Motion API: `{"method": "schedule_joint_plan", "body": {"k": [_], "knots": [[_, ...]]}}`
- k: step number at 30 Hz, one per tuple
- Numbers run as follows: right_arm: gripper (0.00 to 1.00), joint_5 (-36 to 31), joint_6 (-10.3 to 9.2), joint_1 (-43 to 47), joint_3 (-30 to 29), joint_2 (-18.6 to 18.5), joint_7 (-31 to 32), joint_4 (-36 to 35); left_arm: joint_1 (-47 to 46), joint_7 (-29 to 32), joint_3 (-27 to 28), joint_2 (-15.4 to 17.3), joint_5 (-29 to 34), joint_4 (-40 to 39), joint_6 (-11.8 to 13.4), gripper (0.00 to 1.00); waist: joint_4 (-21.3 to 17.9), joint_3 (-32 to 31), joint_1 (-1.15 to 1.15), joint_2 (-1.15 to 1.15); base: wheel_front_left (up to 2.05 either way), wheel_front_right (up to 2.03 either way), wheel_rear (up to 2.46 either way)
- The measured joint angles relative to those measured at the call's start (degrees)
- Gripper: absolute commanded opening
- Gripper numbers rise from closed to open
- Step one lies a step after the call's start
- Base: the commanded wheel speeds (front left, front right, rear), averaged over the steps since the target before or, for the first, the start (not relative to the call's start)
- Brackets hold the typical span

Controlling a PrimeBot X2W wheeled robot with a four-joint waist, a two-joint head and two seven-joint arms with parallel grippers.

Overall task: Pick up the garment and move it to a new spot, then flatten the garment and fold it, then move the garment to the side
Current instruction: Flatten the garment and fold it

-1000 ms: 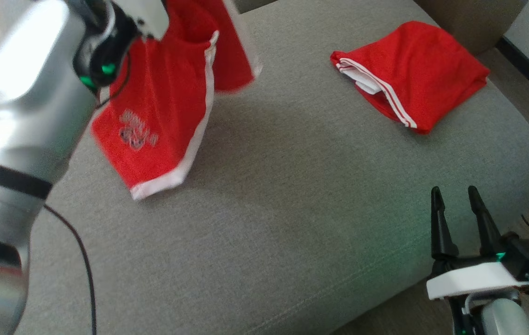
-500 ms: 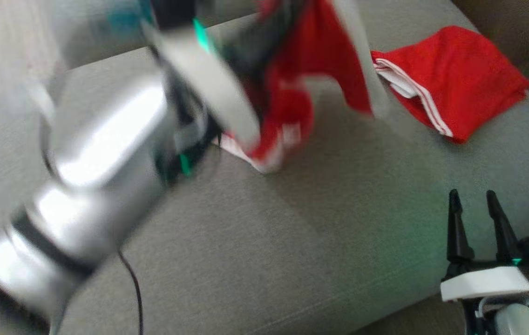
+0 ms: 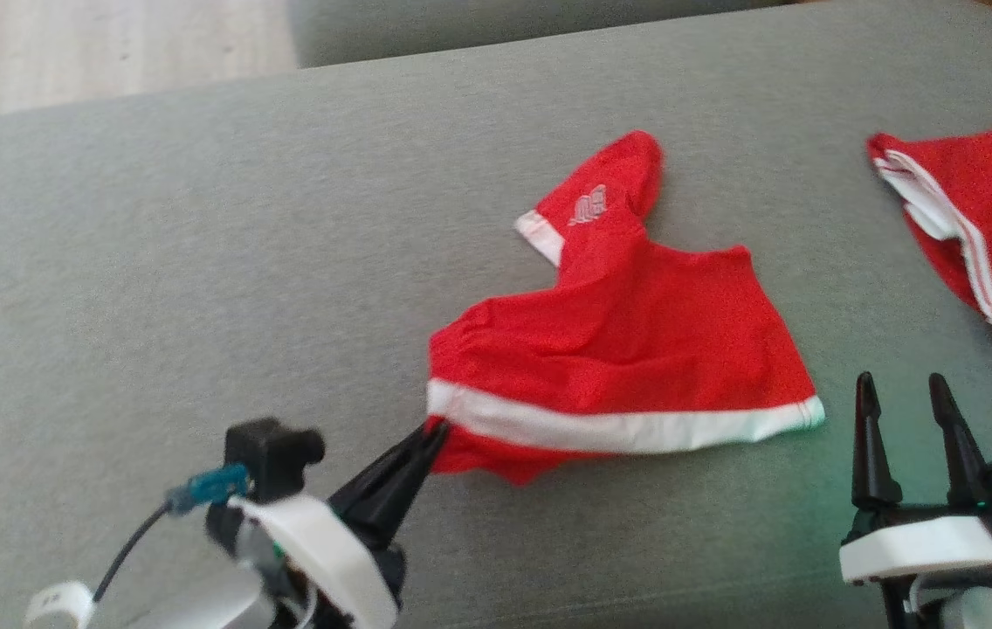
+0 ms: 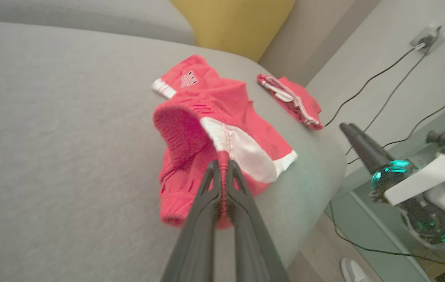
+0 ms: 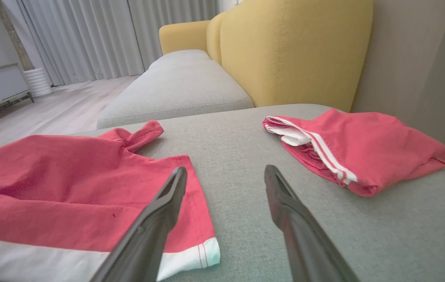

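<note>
The garment (image 3: 627, 341) is a pair of red shorts with a white side stripe, lying spread on the grey cushion (image 3: 199, 262). One leg with a printed logo points to the far side. My left gripper (image 3: 437, 429) is shut on the waistband; the left wrist view shows the garment (image 4: 207, 129) bunched ahead of the closed fingertips (image 4: 222, 164). My right gripper (image 3: 902, 391) stands open just right of the side stripe's right end, nothing between its fingers. In the right wrist view the garment (image 5: 69, 184) lies to the left of the open fingers (image 5: 171, 196).
A second red garment (image 3: 976, 218), folded, lies at the cushion's far right (image 5: 355, 145). A yellow sofa back (image 5: 293, 47) rises behind it. Cables (image 4: 383, 74) hang on the wall past the cushion's edge. Wide bare cushion stretches to the left.
The left arm has swung the garment down from the air and laid it out on the cushion, still gripping the waistband. The camera has shifted left. The right gripper has stayed open.
</note>
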Motion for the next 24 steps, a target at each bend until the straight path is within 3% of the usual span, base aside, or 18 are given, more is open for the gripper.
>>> {"method": "schedule_joint_plan", "body": {"k": [5,8,12,13,14,15,16,17,18,24], "knots": [[1.0,-1.44,0.0,0.05,0.26,0.0,0.0,0.2,5.48,-1.35,6.01,-1.41,2.67,7.83,-0.78,0.0,3.77,0.01,0.0,0.0,0.0,0.0,0.0],[1.0,-2.2,0.0,0.19,0.3,0.0,0.0,0.25,7.99,-1.41,12.87,-4.39,6.13,11.15,-3.36,0.0,5.48,-0.19,0.0,0.0,0.0,0.0,0.0],[1.0,-2.54,0.0,0.19,0.21,0.0,0.0,0.4,11.72,-1.4,16.95,-8.39,9.62,14.19,-7.05,0.0,6.39,-0.48,0.0,0.0,0.0,0.0,0.0],[1.0,-2.56,0.0,0.19,0.21,0.0,0.0,0.44,12.63,-1.4,17.66,-9.32,10.56,15.0,-7.67,0.07,6.44,-0.56,0.0,0.0,0.0,0.0,0.0],[1.0,-2.8,0.0,0.19,0.22,0.0,0.0,0.54,13.44,-1.4,18.25,-10.06,11.13,15.79,-8.09,0.22,6.42,-0.65,0.0,0.0,0.0,0.0,0.0],[1.0,-3.11,0.0,0.19,0.24,0.0,0.0,0.65,14.12,-1.4,18.42,-10.56,11.56,16.58,-8.61,0.22,6.36,-0.72,0.0,0.0,0.0,0.0,0.0],[1.0,-3.12,0.0,0.19,0.32,0.0,0.0,0.8,14.81,-1.4,18.69,-11.04,12.06,17.31,-8.87,0.37,6.28,-0.8,0.0,0.0,0.0,0.0,0.0],[1.0,-3.12,0.0,0.19,0.42,0.0,0.0,0.92,15.58,-1.4,19.13,-11.52,12.22,17.97,-9.31,0.6,6.19,-0.89,0.0,0.0,0.0,0.0,0.0],[1.0,-3.12,0.0,0.2,0.46,0.0,0.0,1.02,16.36,-1.4,19.58,-11.95,12.22,18.61,-9.31,1.0,6.08,-1.01,0.0,0.0,0.0,0.0,0.0],[1.0,-3.61,0.0,0.32,-0.15,0.0,0.0,0.9,20.51,-1.4,28.83,-14.66,16.62,15.83,-7.39,1.0,5.44,-1.77,0.0,0.0,0.0,0.0,0.0]]}}
